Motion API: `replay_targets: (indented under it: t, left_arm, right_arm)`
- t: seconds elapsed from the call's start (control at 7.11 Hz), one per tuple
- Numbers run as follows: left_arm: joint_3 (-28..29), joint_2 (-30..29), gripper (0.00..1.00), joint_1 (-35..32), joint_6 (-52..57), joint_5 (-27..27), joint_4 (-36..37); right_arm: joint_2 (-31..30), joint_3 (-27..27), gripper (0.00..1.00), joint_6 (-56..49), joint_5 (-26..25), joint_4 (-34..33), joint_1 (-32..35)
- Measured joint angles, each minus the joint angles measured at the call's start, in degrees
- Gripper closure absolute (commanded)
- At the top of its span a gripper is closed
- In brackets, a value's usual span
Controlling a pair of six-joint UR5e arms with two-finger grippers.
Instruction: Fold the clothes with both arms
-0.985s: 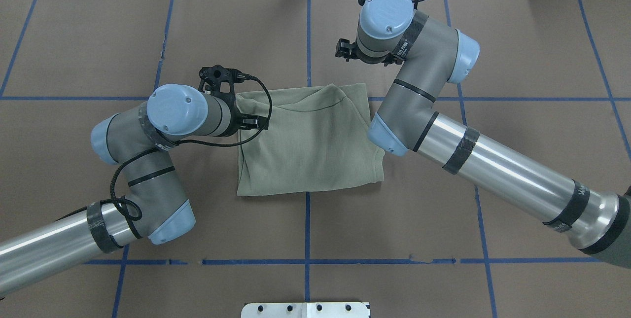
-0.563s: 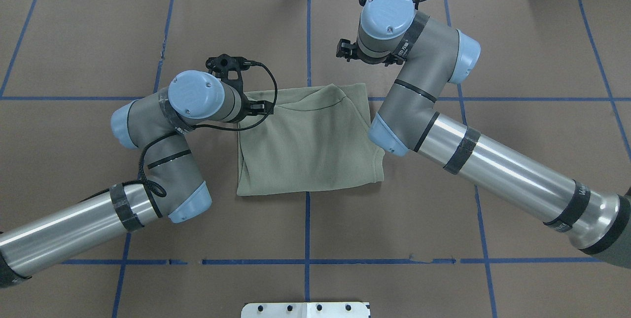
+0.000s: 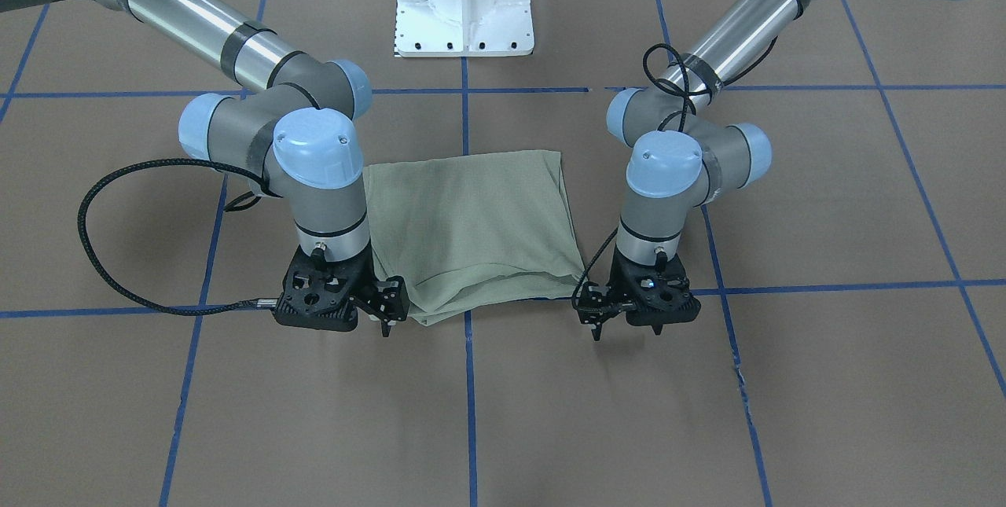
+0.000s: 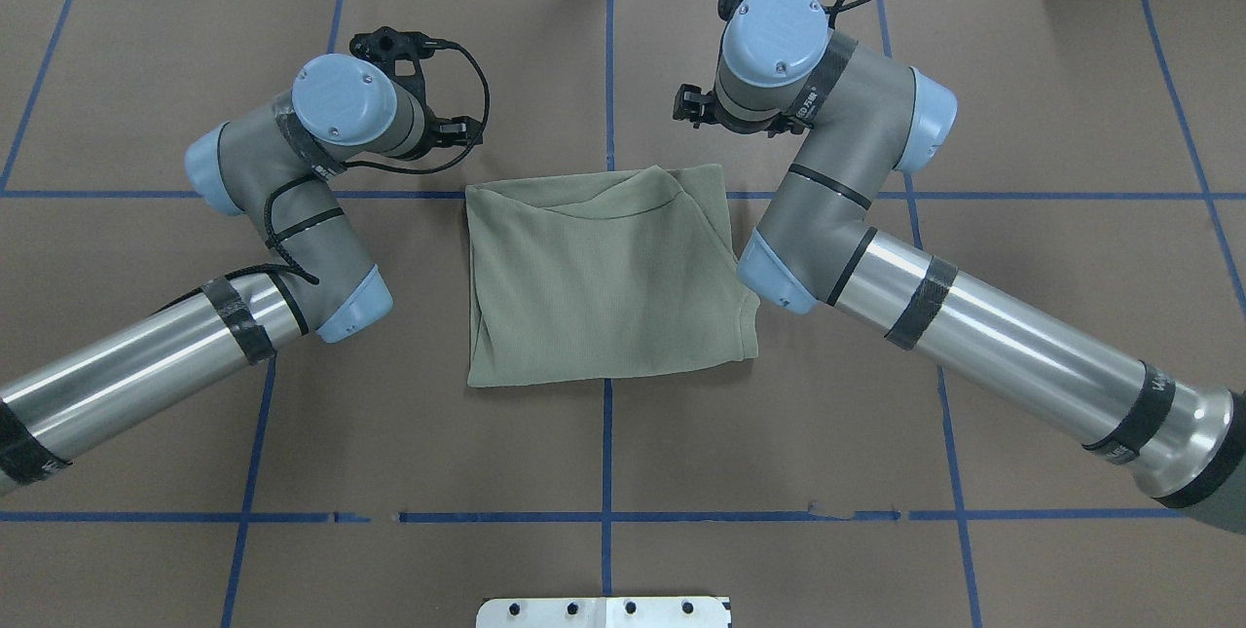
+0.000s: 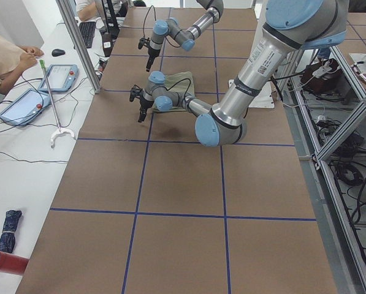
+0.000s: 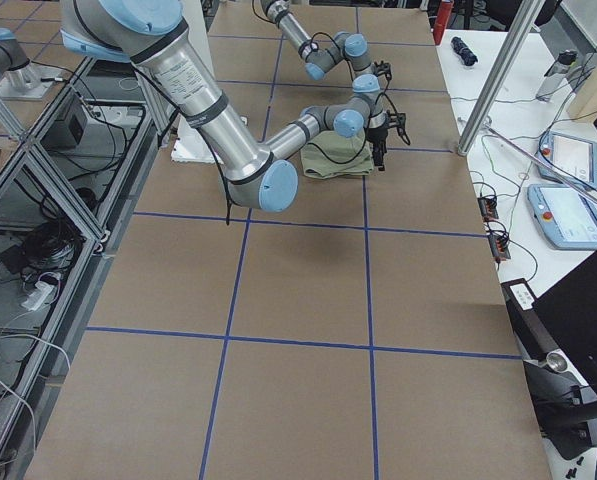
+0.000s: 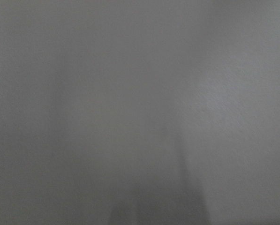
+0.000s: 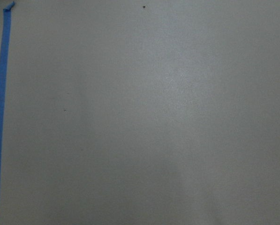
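Shirt (image 3: 471, 224), folded flat; left gripper (image 3: 595, 317), right gripper (image 3: 387, 310) empty off its collar-end corners, seemingly poised to regrasp; fingers wide open.

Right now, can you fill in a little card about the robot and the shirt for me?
shirt: sage-green knit shirt, folded into a rectangle, flat on the brown table
left arm: jaws past the shirt's far left corner, holding nothing
right arm: jaws past the shirt's far right corner, holding nothing
jaws open or shut: both open
wrist views: bare table only
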Motion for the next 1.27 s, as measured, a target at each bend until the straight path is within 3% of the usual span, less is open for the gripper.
replay_targets:
  t: [0.28, 0.56, 0.84, 1.27]
  left_arm:
    - [-5.18, 0.95, 0.0, -1.7, 3.73, -3.89, 2.13]
    - [-20.4, 6.3, 0.0, -4.8, 12.33, -8.59, 13.03]
    - [-33.94, 13.29, 0.0, -11.22, 25.73, -14.12, 23.81]
    - [-38.31, 23.68, 0.0, -26.72, 50.48, -23.52, 27.55]
  right_arm:
    - [-0.82, 0.96, 0.0, -3.43, 2.59, 0.42, 1.1]
    - [-3.89, 3.04, 0.0, -12.86, 11.33, 0.12, 6.55]
    - [-10.19, 8.07, 0.0, -28.03, 20.4, -4.19, 15.72]
    - [-17.15, 14.31, 0.0, -55.72, 28.04, -18.63, 30.77]
